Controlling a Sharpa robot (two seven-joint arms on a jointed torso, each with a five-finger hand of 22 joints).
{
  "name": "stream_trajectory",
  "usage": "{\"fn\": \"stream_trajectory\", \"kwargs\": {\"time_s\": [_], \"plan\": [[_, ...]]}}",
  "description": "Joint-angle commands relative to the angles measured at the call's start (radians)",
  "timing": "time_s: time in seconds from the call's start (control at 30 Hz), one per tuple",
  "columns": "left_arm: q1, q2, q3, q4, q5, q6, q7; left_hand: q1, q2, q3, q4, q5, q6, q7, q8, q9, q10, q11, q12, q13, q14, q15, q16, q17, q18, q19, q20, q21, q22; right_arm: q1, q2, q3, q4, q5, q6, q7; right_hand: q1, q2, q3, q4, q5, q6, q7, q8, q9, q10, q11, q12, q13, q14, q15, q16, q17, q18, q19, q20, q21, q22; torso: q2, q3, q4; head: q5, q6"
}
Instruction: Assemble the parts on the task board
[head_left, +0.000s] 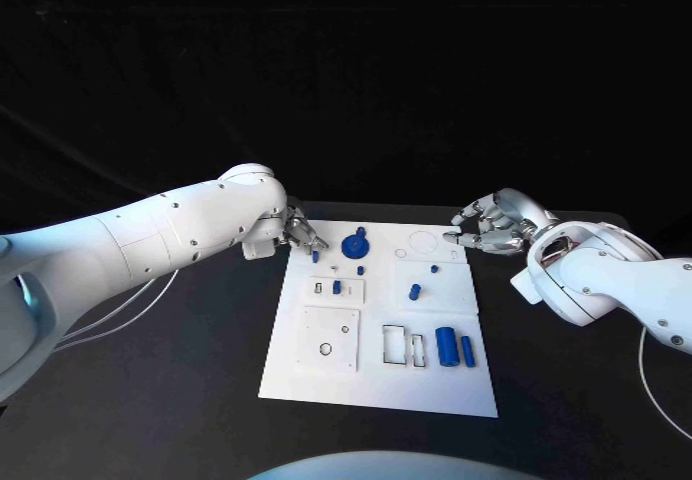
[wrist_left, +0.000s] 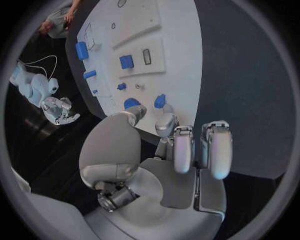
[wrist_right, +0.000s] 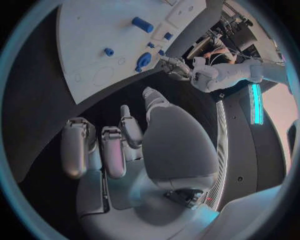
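The white task board (head_left: 382, 385) lies mid-table with several blue parts on it. A round blue part (head_left: 356, 243) sits near its far edge. A short blue peg (head_left: 315, 256) stands by the far left corner, and a thick blue cylinder (head_left: 447, 346) and a slim one (head_left: 467, 349) lie at the near right. My left hand (head_left: 296, 235) hovers at the far left corner. Its fingertips (wrist_left: 165, 122) are spread just short of the peg (wrist_left: 160, 101), and nothing is in its grasp. My right hand (head_left: 490, 225) hangs off the board's far right corner, its fingers (wrist_right: 112, 150) loosely curved and holding nothing.
A raised white plate (head_left: 329, 340) with holes and two rectangular slots (head_left: 404, 345) take up the board's near half. More small blue parts (head_left: 415, 292) sit mid-board. White cables (head_left: 130, 310) trail on the black table (head_left: 173, 400) at the left.
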Motion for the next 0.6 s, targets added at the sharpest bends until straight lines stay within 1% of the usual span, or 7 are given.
{"fn": "stream_trajectory", "kwargs": {"time_s": [0.03,0.1,0.33,0.43,0.5,0.53,0.6], "plan": [[-0.002,0.004,-0.001,-0.006,0.013,0.022,0.013,0.005,0.007,0.000,-0.004,-0.005,0.003,0.003,-0.005,-0.002,-0.006,-0.002,-0.004,0.000,0.102,0.007,0.004,0.263,-0.015,0.069,0.008,-0.004,0.226,-0.001,0.001,0.000,0.000,-0.003,0.003,0.003,-0.010,0.002,0.007,0.001,-0.004,-0.002,-0.004,0.003,0.001,-0.007,0.001,-0.002,0.001,0.077,-0.009,-0.006,0.147,0.013,-0.004,0.001,-0.003,0.120,-0.001,0.0003,-0.0005,0.001,-0.001],[-0.002,0.004,-0.001,-0.008,0.013,0.024,0.012,0.006,0.008,0.000,-0.004,-0.005,0.003,0.003,-0.006,-0.003,-0.007,-0.002,-0.004,-0.001,0.102,0.007,0.004,0.263,-0.015,0.069,0.008,-0.004,0.226,-0.001,0.001,0.000,0.000,-0.003,0.003,0.003,-0.010,0.002,0.007,0.001,-0.004,-0.002,-0.004,0.003,0.001,-0.007,0.001,-0.002,0.001,0.077,-0.009,-0.006,0.147,0.013,-0.004,0.001,-0.003,0.120,-0.002,0.0015,0.0000,0.001,-0.001],[-0.003,0.005,-0.001,-0.008,0.012,0.028,0.009,0.016,0.011,0.002,-0.005,-0.005,0.005,0.003,-0.006,-0.006,-0.008,-0.002,-0.005,-0.002,0.102,0.007,0.004,0.263,-0.015,0.069,0.008,-0.005,0.226,-0.001,0.001,0.000,0.000,-0.003,0.004,0.003,-0.010,0.002,0.007,0.001,-0.004,-0.002,-0.004,0.003,0.001,-0.007,0.001,-0.002,0.001,0.077,-0.009,-0.006,0.147,0.013,-0.004,0.001,-0.003,0.120,-0.001,0.0003,0.0002,0.000,0.001],[-0.004,0.005,-0.001,-0.008,0.012,0.031,0.009,0.029,0.016,0.005,-0.006,-0.004,0.009,0.003,-0.006,-0.010,-0.008,-0.002,-0.005,-0.002,0.102,0.007,0.004,0.263,-0.015,0.069,0.008,-0.005,0.226,-0.001,0.001,0.000,-0.001,-0.003,0.004,0.003,-0.010,0.002,0.007,0.001,-0.004,-0.002,-0.004,0.003,0.001,-0.007,0.001,-0.002,0.001,0.077,-0.009,-0.006,0.147,0.013,-0.004,0.001,-0.003,0.120,-0.001,0.0008,-0.0002,0.001,0.001],[-0.004,0.006,-0.001,-0.008,0.012,0.036,0.009,0.048,0.020,0.010,-0.008,-0.007,0.015,0.001,-0.002,-0.013,-0.008,-0.003,-0.003,-0.001,0.102,0.006,0.004,0.263,-0.015,0.070,0.007,-0.004,0.227,-0.001,0.001,0.000,-0.001,-0.003,0.004,0.003,-0.010,0.003,0.008,0.001,-0.003,-0.002,-0.004,0.003,0.001,-0.006,0.001,-0.002,0.001,0.077,-0.009,-0.006,0.147,0.013,-0.004,0.001,-0.003,0.120,-0.002,0.0011,-0.0001,0.002,-0.001],[-0.004,0.006,-0.001,-0.008,0.013,0.037,0.009,0.062,0.023,0.013,-0.006,-0.032,0.020,-0.001,0.001,-0.016,-0.007,-0.004,-0.002,0.000,0.102,0.005,0.004,0.263,-0.015,0.070,0.007,-0.004,0.227,-0.001,0.001,0.000,-0.001,-0.003,0.004,0.003,-0.010,0.003,0.008,0.001,-0.003,-0.002,-0.004,0.003,0.001,-0.006,0.001,-0.002,0.001,0.077,-0.009,-0.006,0.147,0.013,-0.004,0.001,-0.003,0.120,-0.001,0.0010,0.0002,0.003,-0.002],[-0.004,0.007,-0.001,-0.008,0.013,0.039,0.010,0.074,0.026,0.019,-0.005,-0.062,0.021,-0.001,0.003,-0.020,-0.008,-0.005,-0.002,-0.001,0.102,0.005,0.004,0.263,-0.015,0.070,0.006,-0.004,0.228,-0.001,0.001,0.000,-0.001,-0.003,0.005,0.003,-0.010,0.003,0.008,0.001,-0.003,-0.003,-0.004,0.003,0.001,-0.006,0.001,-0.002,0.000,0.077,-0.009,-0.006,0.146,0.013,-0.004,0.001,-0.003,0.120,-0.001,0.0007,0.0003,0.003,-0.001]]}}
